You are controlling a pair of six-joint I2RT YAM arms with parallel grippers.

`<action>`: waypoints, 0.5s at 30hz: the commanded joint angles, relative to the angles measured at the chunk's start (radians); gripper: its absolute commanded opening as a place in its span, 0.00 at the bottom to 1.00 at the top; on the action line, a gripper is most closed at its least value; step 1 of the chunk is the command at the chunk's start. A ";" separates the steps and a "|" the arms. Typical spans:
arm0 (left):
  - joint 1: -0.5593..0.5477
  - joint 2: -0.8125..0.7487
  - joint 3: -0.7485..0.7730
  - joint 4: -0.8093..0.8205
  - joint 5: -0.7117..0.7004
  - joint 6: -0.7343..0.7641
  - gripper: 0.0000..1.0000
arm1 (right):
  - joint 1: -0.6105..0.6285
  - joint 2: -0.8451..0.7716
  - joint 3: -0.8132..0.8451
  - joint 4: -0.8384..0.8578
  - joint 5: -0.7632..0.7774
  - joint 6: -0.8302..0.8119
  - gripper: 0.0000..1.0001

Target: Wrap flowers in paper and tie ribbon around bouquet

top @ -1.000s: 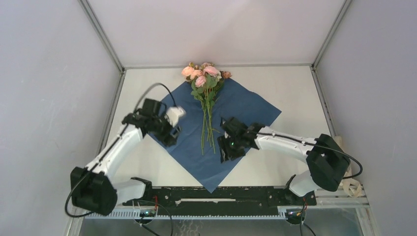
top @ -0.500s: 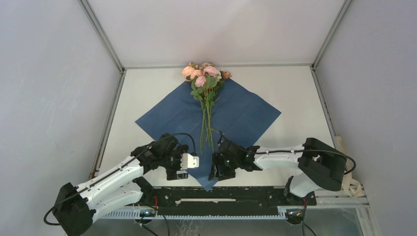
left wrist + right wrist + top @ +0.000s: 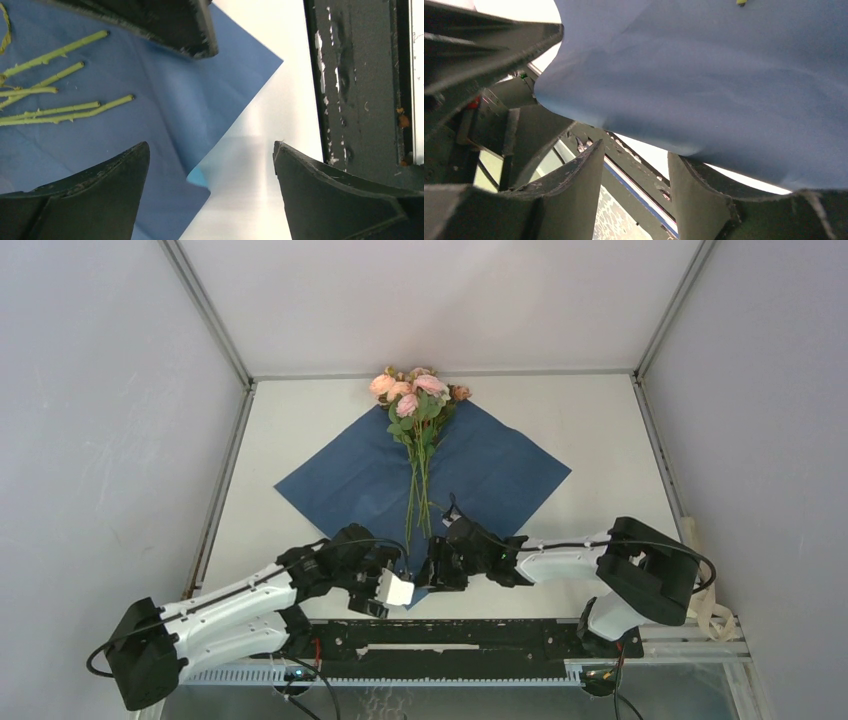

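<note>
My left gripper (image 3: 210, 150) stands wide open, with the near corner of the thin navy paper sheet (image 3: 165, 100) between its jaws. The right gripper (image 3: 635, 152) sits half-open alongside.

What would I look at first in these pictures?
Probably the pink roses lying at the far corner of the big blue paper, their green stems pointing toward the near side. Then the left gripper and right gripper, huddled together at the paper's near corner.

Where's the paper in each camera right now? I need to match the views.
Top: paper, navy diamond mid-picture, under the flowers.
Left wrist: paper fills the left half.
Right wrist: paper fills the upper right.
Shared landmark: black rail, just past the paper's near edge in all three.
</note>
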 commanded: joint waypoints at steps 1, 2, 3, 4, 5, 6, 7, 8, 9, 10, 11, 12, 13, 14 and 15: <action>-0.058 0.020 -0.030 0.123 -0.054 -0.047 0.97 | -0.023 -0.009 0.002 0.051 0.014 0.011 0.58; -0.061 0.026 -0.032 0.146 -0.074 -0.058 0.95 | -0.027 -0.024 0.002 0.036 0.019 0.005 0.58; -0.061 0.031 -0.034 0.166 -0.093 -0.067 0.92 | -0.027 -0.037 0.002 0.019 0.026 -0.002 0.58; -0.062 0.038 -0.036 0.193 -0.114 -0.071 0.87 | -0.029 -0.052 0.002 0.001 0.038 -0.009 0.58; -0.061 0.046 -0.037 0.210 -0.129 -0.072 0.80 | -0.030 -0.065 0.002 -0.014 0.045 -0.016 0.58; -0.061 0.055 -0.036 0.221 -0.142 -0.074 0.70 | -0.031 -0.078 0.002 -0.026 0.047 -0.023 0.58; -0.061 0.067 -0.030 0.226 -0.150 -0.077 0.54 | -0.035 -0.089 0.002 -0.037 0.043 -0.030 0.58; -0.062 0.077 -0.021 0.226 -0.152 -0.087 0.43 | -0.039 -0.101 0.002 -0.048 0.037 -0.038 0.58; -0.062 0.086 -0.011 0.224 -0.156 -0.098 0.31 | -0.045 -0.115 0.002 -0.058 0.029 -0.046 0.58; -0.063 0.093 0.001 0.218 -0.157 -0.109 0.22 | -0.052 -0.130 0.003 -0.072 0.022 -0.059 0.58; -0.063 0.096 0.010 0.212 -0.155 -0.116 0.15 | -0.061 -0.149 0.002 -0.088 0.015 -0.070 0.58; -0.063 0.096 0.018 0.204 -0.152 -0.119 0.09 | -0.073 -0.170 0.003 -0.108 0.009 -0.086 0.58; -0.063 0.095 0.023 0.199 -0.146 -0.120 0.06 | -0.088 -0.194 0.002 -0.123 0.003 -0.104 0.58; -0.063 0.091 0.027 0.195 -0.139 -0.120 0.05 | -0.109 -0.221 0.003 -0.170 -0.003 -0.124 0.58; -0.063 0.085 0.032 0.187 -0.131 -0.122 0.04 | -0.131 -0.245 0.005 -0.208 -0.010 -0.155 0.58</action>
